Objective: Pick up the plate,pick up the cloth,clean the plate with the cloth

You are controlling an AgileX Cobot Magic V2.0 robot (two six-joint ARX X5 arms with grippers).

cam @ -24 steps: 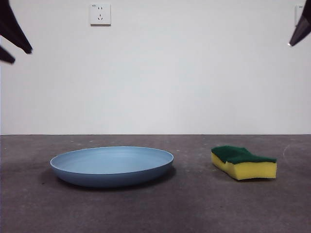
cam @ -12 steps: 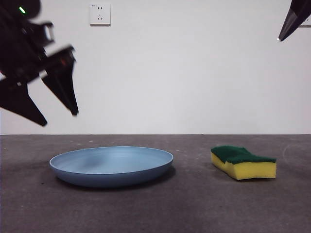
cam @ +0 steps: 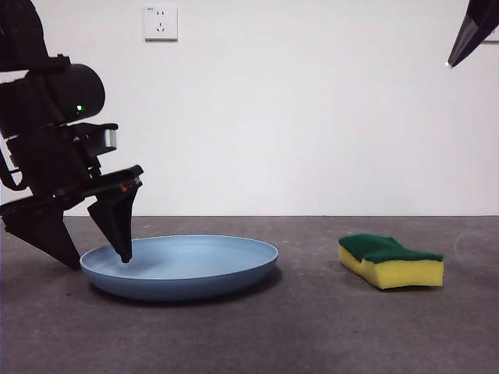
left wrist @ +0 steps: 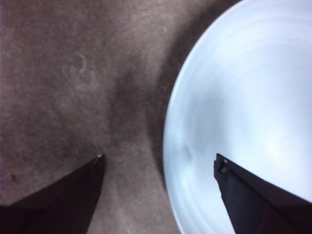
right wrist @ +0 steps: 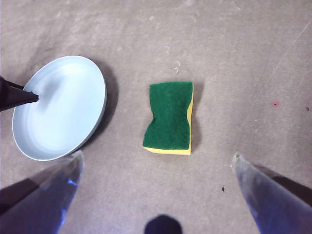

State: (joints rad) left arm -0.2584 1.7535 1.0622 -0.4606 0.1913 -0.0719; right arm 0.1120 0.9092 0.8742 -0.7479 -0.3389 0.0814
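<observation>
My left gripper (cam: 97,263) straddles the plate's rim, jaws spread; my right gripper (right wrist: 156,161) waits high, jaws also spread.

On the grey table (cam: 312,327) the light-blue plate (cam: 187,263) lies flat, with the sponge serving as the cloth (cam: 391,261) well apart from it at its 3 o'clock in the front view; nothing lies between them. A wall socket (cam: 161,22) sits behind, above the plate. In the front view one of my left jaws dips inside the rim and the other hangs just outside it; my left wrist view confirms this, the plate (left wrist: 243,117) under one tip and bare table under the other. Whether either tip touches, I cannot tell. Only my right wrist view shows the cloth (right wrist: 169,117) from above: green layer up, long axis running 12 to 6 there, beside the plate (right wrist: 61,109).
</observation>
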